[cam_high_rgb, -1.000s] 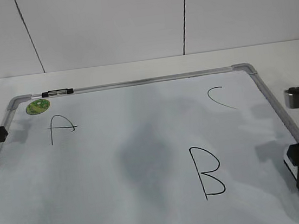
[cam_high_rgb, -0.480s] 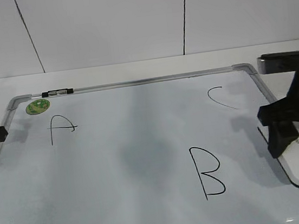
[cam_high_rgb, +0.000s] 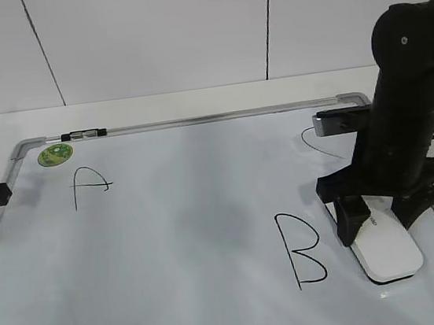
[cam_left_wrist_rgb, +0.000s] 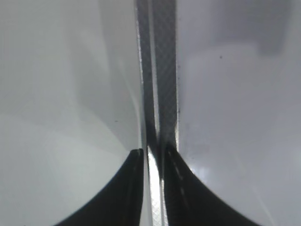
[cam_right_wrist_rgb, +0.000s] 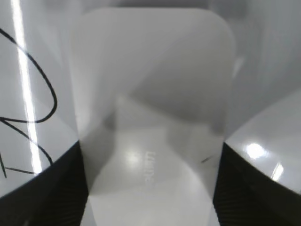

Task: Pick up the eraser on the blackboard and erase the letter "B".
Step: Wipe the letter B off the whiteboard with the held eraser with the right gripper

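A large white rectangular dry-erase blackboard (cam_high_rgb: 171,239) with a silver-grey metal frame lies flat on a white counter (cam_high_rgb: 194,102). 3 hand-drawn black letters are on it: a thin "A" (cam_high_rgb: 89,184) near the far left, a "C" (cam_high_rgb: 309,139) near the far right partly hidden behind the right arm, and the larger letter "B" (cam_high_rgb: 300,249) toward the near right. A round green sticker (cam_high_rgb: 55,154) sits in the far left corner, and a small black-and-silver marker (cam_high_rgb: 84,134) rests on the far frame edge just beside it. The white rounded oblong plastic eraser (cam_high_rgb: 384,249) is held in the right gripper just to the right of the "B", apart from its strokes. The black right gripper (cam_high_rgb: 379,222) stands over the eraser's far end, jaws spread wide to either side of it; in the right wrist view the eraser (cam_right_wrist_rgb: 153,132) fills the space between the 2 dark fingers, with faint grey lettering on top. The black left gripper (cam_left_wrist_rgb: 153,155) rests at the board's left edge, jaws narrow on either side of the metal frame strip (cam_left_wrist_rgb: 160,84).
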You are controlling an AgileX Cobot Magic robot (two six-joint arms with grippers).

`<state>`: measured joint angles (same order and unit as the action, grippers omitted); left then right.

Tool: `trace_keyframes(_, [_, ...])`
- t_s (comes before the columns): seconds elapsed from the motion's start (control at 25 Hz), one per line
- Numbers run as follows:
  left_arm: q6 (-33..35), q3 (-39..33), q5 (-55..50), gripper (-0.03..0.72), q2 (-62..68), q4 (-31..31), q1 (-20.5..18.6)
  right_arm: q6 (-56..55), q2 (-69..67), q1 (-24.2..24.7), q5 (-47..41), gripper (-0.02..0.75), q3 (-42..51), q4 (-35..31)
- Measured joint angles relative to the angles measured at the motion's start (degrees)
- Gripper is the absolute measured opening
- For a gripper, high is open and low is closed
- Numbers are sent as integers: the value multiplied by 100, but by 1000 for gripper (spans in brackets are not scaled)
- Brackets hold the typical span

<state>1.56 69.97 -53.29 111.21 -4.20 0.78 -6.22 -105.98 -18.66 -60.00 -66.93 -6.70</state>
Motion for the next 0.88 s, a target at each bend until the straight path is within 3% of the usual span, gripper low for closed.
trace_keyframes(0.36, [0, 0, 0, 126, 0, 0, -9, -41, -190, -294, -144, 539, -196, 126])
trace_keyframes(0.88, [0, 0, 0, 127, 0, -27, -9, -41, -1144, -2407, -383, 539, -1770, -151])
